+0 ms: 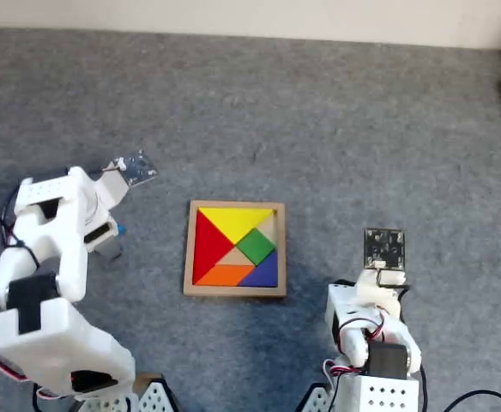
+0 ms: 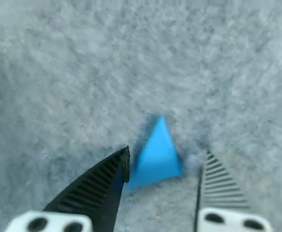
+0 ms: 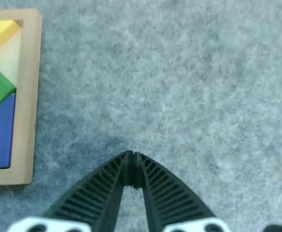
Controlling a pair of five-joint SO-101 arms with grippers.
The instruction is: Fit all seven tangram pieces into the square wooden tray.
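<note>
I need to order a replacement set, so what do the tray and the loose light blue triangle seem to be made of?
Tray: pale unpainted wood, matte; its tan rim suggests so. Light blue triangle: probably painted wood, given its flat, even colour, though plastic can't be ruled out.

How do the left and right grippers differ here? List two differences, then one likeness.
The left gripper is open; the right gripper is shut. The left gripper has the light blue triangle between its fingers; the right gripper hangs over bare carpet beside the wooden tray. Both have ribbed fingers.
</note>
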